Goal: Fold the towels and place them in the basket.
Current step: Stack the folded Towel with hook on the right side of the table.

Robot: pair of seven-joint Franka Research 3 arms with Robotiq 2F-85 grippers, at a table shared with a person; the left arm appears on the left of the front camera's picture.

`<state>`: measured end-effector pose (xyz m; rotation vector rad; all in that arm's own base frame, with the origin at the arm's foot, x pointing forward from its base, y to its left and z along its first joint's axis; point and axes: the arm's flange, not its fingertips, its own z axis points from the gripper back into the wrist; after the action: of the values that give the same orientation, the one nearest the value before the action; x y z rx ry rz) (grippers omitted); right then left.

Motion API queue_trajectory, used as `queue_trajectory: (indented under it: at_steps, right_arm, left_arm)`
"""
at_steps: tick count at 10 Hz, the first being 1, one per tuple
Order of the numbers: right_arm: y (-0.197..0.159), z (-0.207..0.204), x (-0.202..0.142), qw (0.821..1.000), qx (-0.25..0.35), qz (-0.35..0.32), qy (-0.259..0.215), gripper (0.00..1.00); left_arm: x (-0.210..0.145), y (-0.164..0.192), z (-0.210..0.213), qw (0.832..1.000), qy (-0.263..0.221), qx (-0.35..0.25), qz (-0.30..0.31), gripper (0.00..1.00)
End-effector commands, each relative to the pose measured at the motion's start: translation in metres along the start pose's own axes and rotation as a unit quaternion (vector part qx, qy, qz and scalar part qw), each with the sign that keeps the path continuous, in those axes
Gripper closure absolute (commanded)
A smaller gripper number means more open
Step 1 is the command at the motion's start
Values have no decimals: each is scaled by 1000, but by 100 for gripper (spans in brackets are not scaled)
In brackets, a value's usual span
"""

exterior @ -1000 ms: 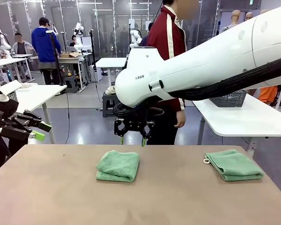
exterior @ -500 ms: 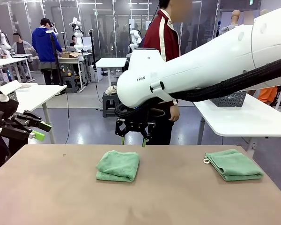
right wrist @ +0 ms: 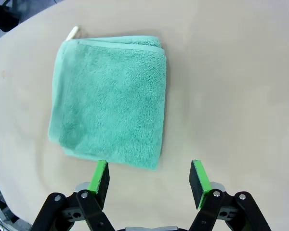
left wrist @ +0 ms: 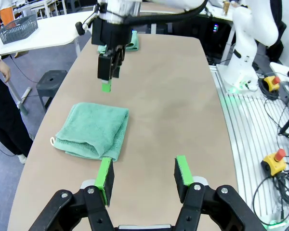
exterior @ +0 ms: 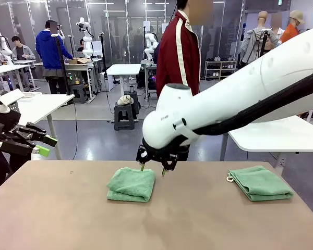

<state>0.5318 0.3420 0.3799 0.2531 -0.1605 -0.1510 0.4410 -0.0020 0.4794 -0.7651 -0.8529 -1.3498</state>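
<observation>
Right gripper [exterior: 152,171] hung well above the near right corner of the middle towel [exterior: 131,184], its green-padded fingers spread apart with nothing between them. In the right wrist view the same gripper [right wrist: 150,179] looked straight down on that towel [right wrist: 109,99], one finger over its near edge and the other over bare desk [right wrist: 241,86] beside it; whether the pads touched the cloth could not be told. The towel lay folded into a square, a pale loop sticking out at one corner.

Left gripper [exterior: 44,145] was held well to the left of the middle towel, off the desk's left edge, its fingers also parted and empty. In its own wrist view the gripper [left wrist: 144,174] looked out across the desk [left wrist: 183,96] toward the towel [left wrist: 93,130], with the right gripper [left wrist: 107,79] hanging beyond the towel's far side.

A second folded towel [exterior: 260,183] lay on the desk [exterior: 68,219] well to the right of the middle one, a small loop at its left corner. The basket [left wrist: 19,28] stood on a white side table [left wrist: 53,33] beyond that second towel. A person in a dark red jacket [exterior: 178,57] stood behind the desk, beyond the middle towel.
</observation>
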Motion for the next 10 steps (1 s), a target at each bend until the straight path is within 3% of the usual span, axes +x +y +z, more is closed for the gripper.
queue_trajectory:
  at_steps: [1,4,10]
  right_arm:
    - [-13,-22,-8,999,21,-17,-17,16]
    - [-30,-51,6,999,34,-12,-29,16]
    - [-25,-81,10,998,51,-19,-35,16]
  left_arm:
    - [2,0,0,1000,-8,4,-5,35]
    - [2,0,0,1000,-8,4,-5,35]
    - [2,0,0,1000,-8,4,-5,35]
